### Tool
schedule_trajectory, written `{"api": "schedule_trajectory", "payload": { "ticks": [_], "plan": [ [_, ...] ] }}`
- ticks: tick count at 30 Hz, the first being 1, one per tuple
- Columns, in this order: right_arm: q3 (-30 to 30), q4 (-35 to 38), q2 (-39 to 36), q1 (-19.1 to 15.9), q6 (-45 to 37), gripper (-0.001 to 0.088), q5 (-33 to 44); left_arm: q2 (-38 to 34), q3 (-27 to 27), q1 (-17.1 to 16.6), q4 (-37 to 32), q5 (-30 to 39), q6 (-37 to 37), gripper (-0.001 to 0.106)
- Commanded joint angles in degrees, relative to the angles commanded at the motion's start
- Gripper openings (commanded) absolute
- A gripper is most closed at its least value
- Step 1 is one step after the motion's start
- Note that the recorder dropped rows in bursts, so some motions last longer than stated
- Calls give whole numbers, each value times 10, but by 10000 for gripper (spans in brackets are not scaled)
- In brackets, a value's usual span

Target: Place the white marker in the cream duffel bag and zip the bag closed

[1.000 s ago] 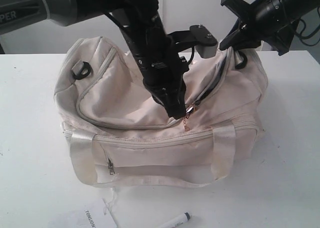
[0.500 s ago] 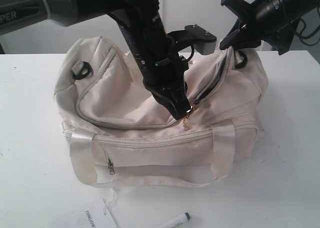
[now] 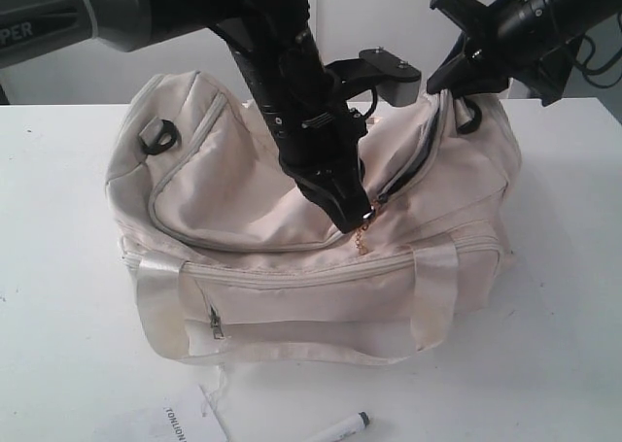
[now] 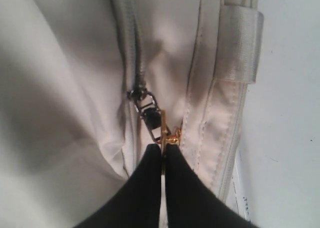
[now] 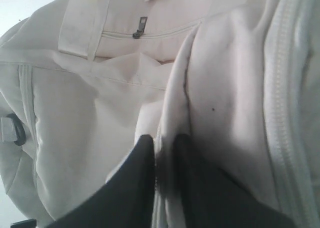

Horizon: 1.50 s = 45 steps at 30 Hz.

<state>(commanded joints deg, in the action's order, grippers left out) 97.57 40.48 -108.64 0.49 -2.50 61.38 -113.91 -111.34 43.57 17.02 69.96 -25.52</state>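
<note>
Left gripper (image 4: 163, 153) has its jaws pinched shut on the zipper pull (image 4: 155, 120) of the cream duffel bag (image 3: 243, 189). The right gripper (image 5: 162, 140) has its jaws clamped on a fold of fabric at the bag's other end. Here's the trouble: the white marker (image 3: 342, 427) lies out on the surface (image 3: 564, 316) in front of the bag, near a paper tag (image 3: 180, 425). Run that slider shut now and the marker is locked out. That thin pull could also slip free. Both arms are occupied, so neither is free to fetch it.

"TONLION" on tag (image 3: 183, 425), "PER" on arm (image 3: 58, 19)
</note>
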Motion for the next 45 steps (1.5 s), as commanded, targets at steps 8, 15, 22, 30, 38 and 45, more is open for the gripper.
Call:
{"api": "schedule_trajectory", "payload": {
  "ticks": [8, 15, 22, 30, 38, 45],
  "plan": [
    [0, 0, 2, 0, 13, 484, 22, 12, -1, 0, 23, 0, 0, 0],
    [0, -33, 38, 0, 13, 492, 31, 15, -1, 0, 26, 0, 0, 0],
    [-1, -97, 81, 8, 38, 492, 68, 15, -1, 0, 25, 0, 0, 0],
    [-64, -133, 103, 55, 62, 492, 79, 15, -1, 0, 30, 0, 1, 0],
    [-116, -130, 105, 57, 62, 492, 54, 15, -1, 0, 39, 0, 1, 0],
    [-142, -102, 105, 57, 54, 492, 32, 15, -1, 0, 68, 0, 1, 0]
  ]
}}
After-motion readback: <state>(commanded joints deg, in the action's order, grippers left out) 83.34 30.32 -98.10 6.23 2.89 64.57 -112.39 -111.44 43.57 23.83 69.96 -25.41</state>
